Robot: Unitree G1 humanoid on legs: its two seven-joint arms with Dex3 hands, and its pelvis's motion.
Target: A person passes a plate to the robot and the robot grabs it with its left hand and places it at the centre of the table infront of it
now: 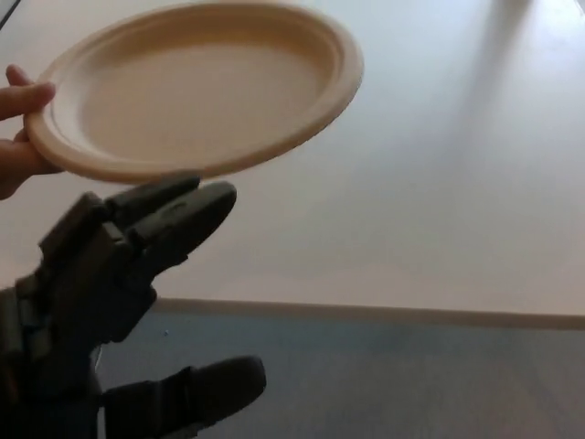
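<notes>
Nearest the camera, at the lower left, the robot's left hand (119, 311): black, wide open, holding nothing, two thick fingers (178, 215) reaching up and to the right, the thumb (196, 393) spread well apart below them, close to the bottom edge of the picture. Fingertips just under the near rim of the plate (196, 87); whether touching it or only close beneath cannot be told from this angle. Beyond the hand, the near edge of the table (411, 315), a pale band running across the picture, with grey floor (411, 384) below it. Above the near-left part of the tabletop, the plate itself: round, beige, the look of a paper one, empty, held up off the surface and tilted, far rim higher than near rim. At its left rim, a person's hand (18, 128) entering from the left edge of the picture, thumb on top of the rim, the rest underneath. Farther back, bare light tabletop stretching to the far right corner, a soft shadow streak across it. Right hand not in view.
</notes>
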